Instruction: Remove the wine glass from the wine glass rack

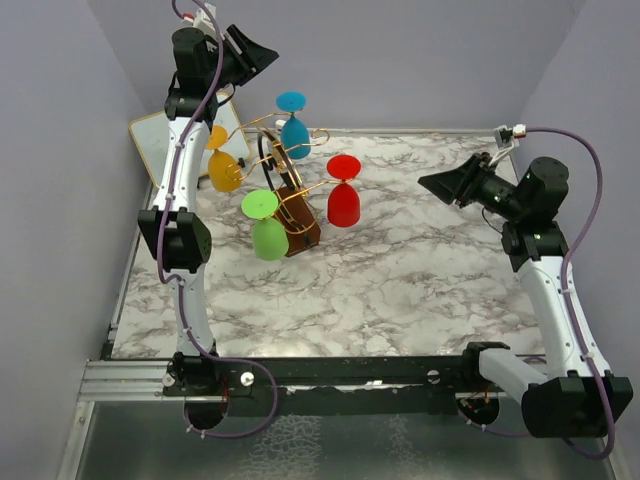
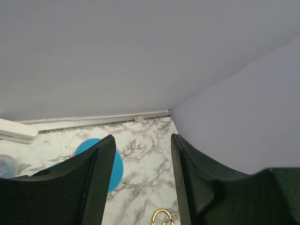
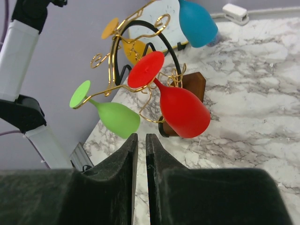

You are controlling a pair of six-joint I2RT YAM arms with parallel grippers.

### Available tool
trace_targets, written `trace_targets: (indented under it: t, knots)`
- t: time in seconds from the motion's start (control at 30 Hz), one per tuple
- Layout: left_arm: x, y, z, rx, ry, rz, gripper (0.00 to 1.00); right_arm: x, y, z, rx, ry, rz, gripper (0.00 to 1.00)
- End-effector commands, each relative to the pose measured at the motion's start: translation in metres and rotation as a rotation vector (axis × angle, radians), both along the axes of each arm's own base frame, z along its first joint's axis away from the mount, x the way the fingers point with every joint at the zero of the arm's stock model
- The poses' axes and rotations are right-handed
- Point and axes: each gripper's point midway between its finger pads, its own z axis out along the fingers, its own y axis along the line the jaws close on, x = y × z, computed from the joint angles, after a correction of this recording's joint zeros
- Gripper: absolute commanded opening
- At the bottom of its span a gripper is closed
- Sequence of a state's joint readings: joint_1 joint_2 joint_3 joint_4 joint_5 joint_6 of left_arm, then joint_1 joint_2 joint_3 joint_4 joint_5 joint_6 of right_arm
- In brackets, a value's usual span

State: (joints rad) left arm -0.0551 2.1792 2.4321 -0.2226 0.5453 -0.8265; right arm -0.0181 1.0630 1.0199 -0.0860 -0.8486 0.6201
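Left gripper [image 2: 140, 187] gapes empty; right gripper [image 3: 139, 178] nearly closed, empty.

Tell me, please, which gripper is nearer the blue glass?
Left. The left gripper hovers just up-left of the blue glass; the right gripper sits well off to its right.

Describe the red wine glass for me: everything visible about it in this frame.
The red wine glass is opaque, plastic-looking, with a flat round foot, a thin stem and a rounded bowl. It hangs upside down, foot uppermost, from a curled arm of the gold wire wine glass rack, on the rack's right side as seen from above, bowl above the marble-patterned table. In the right wrist view it looks tilted, between the green and blue glasses. Only the rack touches it; neither gripper is on it.
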Motion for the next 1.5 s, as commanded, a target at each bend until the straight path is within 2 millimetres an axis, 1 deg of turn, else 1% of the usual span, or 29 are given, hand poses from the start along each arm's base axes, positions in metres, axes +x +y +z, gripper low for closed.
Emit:
trace_targets:
  t: [0.0,0.1,0.23,0.4,0.53,0.77,0.9,1.07,1.17,1.33,1.47]
  knots:
    - [0.006,0.007,0.008,0.021,-0.035,0.039,0.54,0.003,-0.010,-0.006,-0.018,-0.005,-0.091,0.48]
    - [0.010,0.002,0.003,0.013,-0.023,0.036,0.54,0.001,-0.012,-0.016,-0.043,0.017,-0.098,0.51]
    - [0.015,-0.006,-0.007,0.010,-0.007,0.032,0.54,-0.001,-0.018,-0.025,-0.078,0.028,-0.136,0.51]
    - [0.018,-0.015,-0.016,0.013,0.004,0.024,0.54,-0.002,-0.022,-0.023,-0.094,0.027,-0.163,0.52]
    - [0.025,-0.014,-0.027,0.017,0.020,0.037,0.54,-0.006,-0.020,-0.022,-0.099,0.015,-0.143,0.52]
    - [0.034,-0.014,-0.046,0.023,0.050,0.038,0.54,-0.008,-0.018,-0.028,-0.091,0.030,-0.139,0.52]
    - [0.036,-0.005,-0.063,0.085,0.087,0.084,0.54,-0.007,-0.019,-0.027,-0.094,0.027,-0.142,0.52]
    - [0.031,0.008,-0.074,0.164,0.114,0.130,0.54,-0.006,-0.019,-0.030,-0.095,0.033,-0.144,0.52]
    - [0.028,0.011,-0.079,0.179,0.129,0.131,0.54,-0.006,-0.019,-0.032,-0.088,0.036,-0.141,0.52]
    - [0.025,0.008,-0.088,0.183,0.153,0.105,0.54,-0.006,-0.018,-0.031,-0.087,0.035,-0.138,0.52]
    - [0.023,0.002,-0.088,0.154,0.155,0.075,0.53,-0.006,-0.019,-0.032,-0.091,0.038,-0.142,0.51]
